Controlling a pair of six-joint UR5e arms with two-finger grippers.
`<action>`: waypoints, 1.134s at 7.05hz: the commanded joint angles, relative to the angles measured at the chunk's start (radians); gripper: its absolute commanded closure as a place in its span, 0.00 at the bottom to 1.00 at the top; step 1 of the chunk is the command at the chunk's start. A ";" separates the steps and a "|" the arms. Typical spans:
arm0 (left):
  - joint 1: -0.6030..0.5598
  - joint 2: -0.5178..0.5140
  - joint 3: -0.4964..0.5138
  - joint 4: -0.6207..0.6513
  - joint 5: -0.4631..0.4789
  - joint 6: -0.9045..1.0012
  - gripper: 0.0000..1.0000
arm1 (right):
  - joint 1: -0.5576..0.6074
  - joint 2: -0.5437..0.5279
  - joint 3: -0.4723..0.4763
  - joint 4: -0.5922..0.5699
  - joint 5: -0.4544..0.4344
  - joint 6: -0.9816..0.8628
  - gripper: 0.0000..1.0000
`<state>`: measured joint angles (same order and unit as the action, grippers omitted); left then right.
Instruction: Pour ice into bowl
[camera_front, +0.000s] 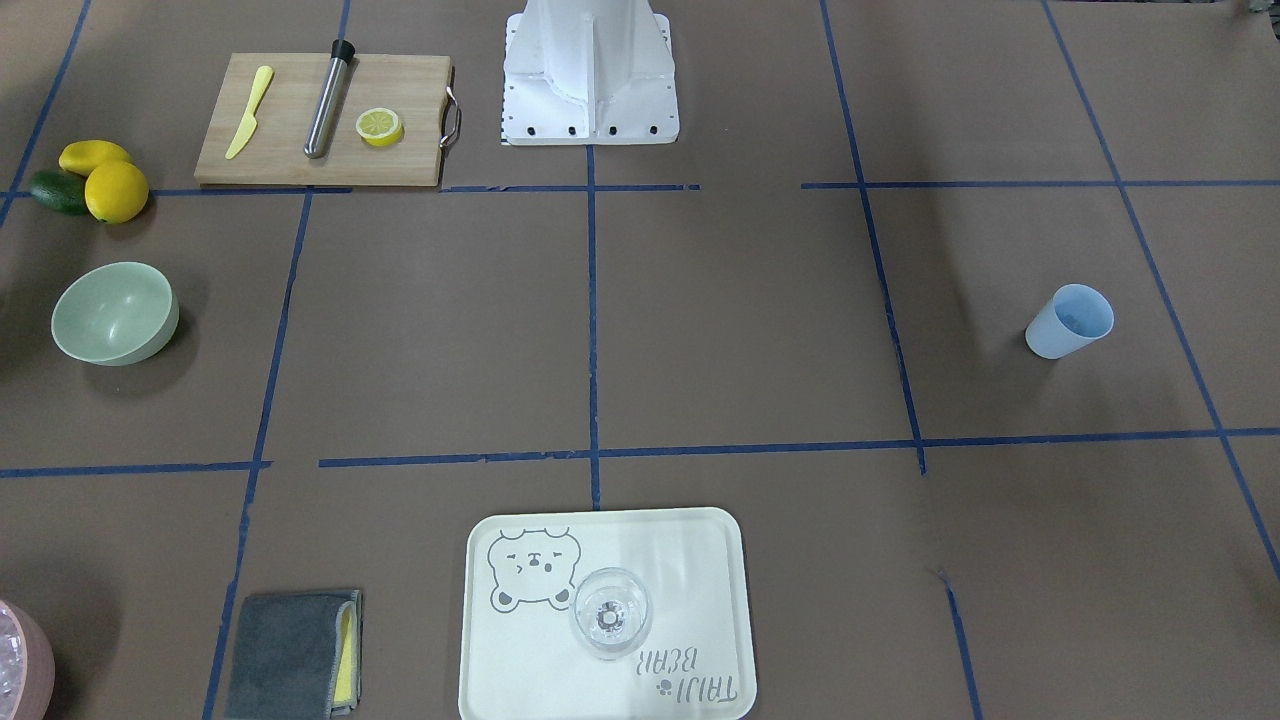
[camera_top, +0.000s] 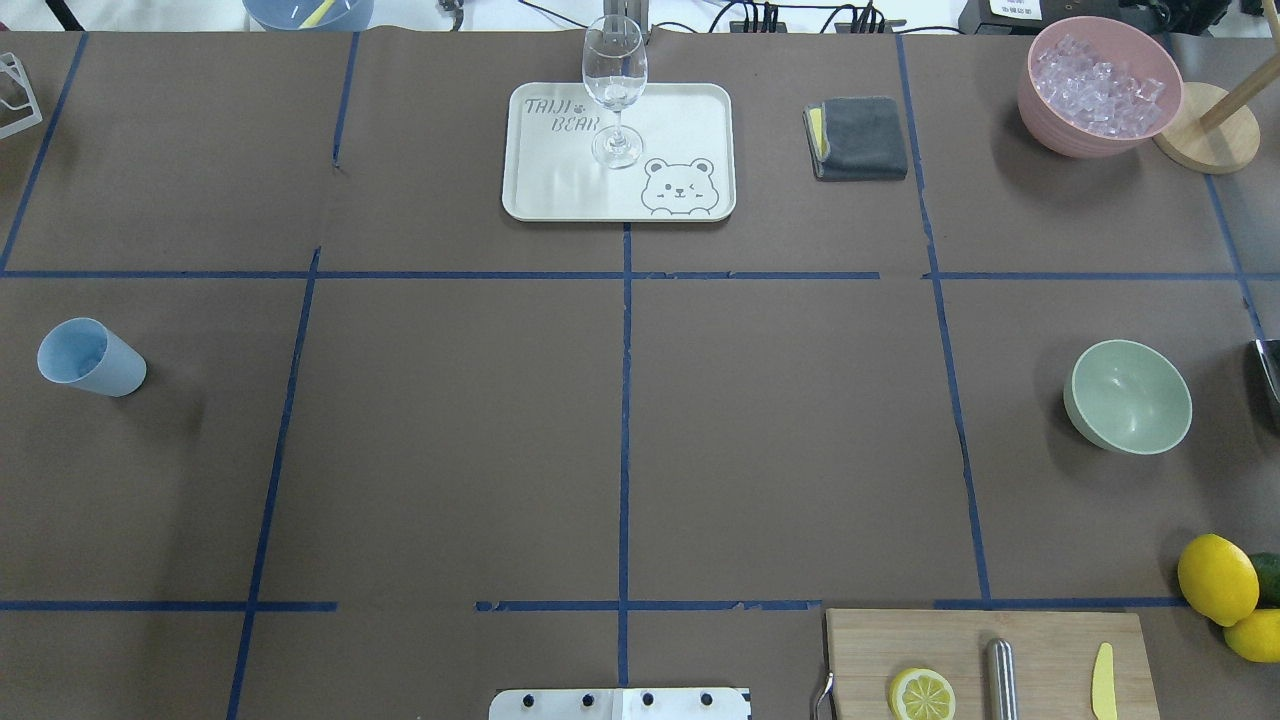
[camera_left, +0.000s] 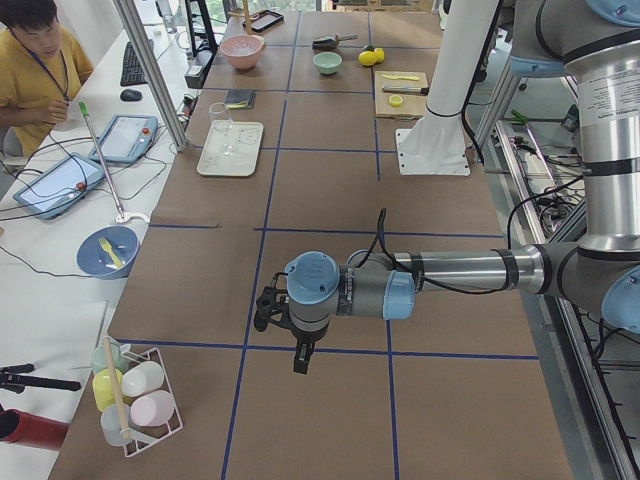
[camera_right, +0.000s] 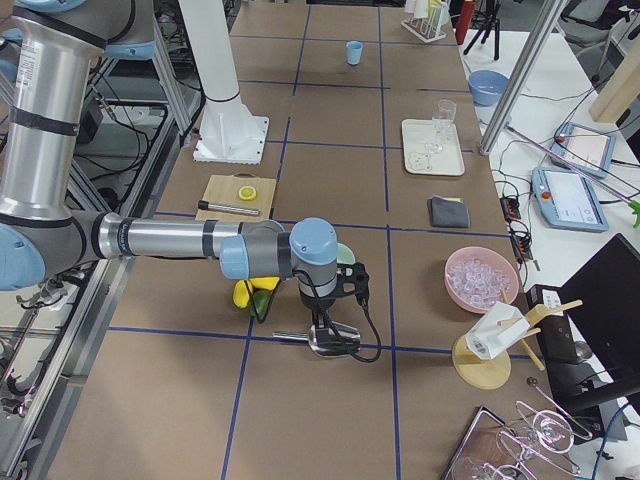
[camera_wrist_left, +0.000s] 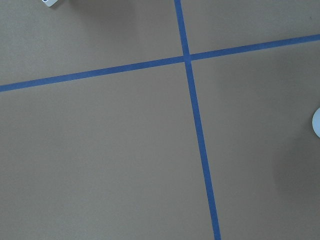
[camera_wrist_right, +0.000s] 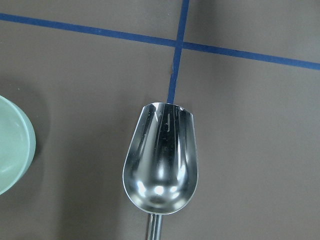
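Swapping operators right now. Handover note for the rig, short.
Left gripper: above the table, seen only from the side; open or shut unclear.
Right gripper: beside the bowl, an empty metal scoop below it; holding nothing.
The bowl is empty, on the robot's right side. Blue cup: far left, contents unclear. Pink tub: holds whitish ice.
Done: nothing poured. Left: get ice into the bowl.

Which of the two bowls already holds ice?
The pink bowl by the far corner, heaped with cubes; the mint-green bowl is empty.
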<state>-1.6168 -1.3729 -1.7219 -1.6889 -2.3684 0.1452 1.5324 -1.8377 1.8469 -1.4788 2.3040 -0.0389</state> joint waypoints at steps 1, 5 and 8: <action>0.000 0.000 -0.004 0.000 0.001 0.004 0.00 | 0.000 0.002 0.000 0.000 0.000 0.001 0.00; 0.000 -0.002 -0.002 -0.005 0.002 -0.003 0.00 | -0.001 0.014 0.015 0.003 -0.006 0.011 0.00; 0.000 0.000 -0.002 -0.005 0.001 -0.001 0.00 | -0.001 0.057 0.066 0.002 -0.006 0.022 0.00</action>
<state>-1.6168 -1.3742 -1.7236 -1.6939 -2.3672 0.1431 1.5320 -1.8022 1.9008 -1.4760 2.2951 -0.0235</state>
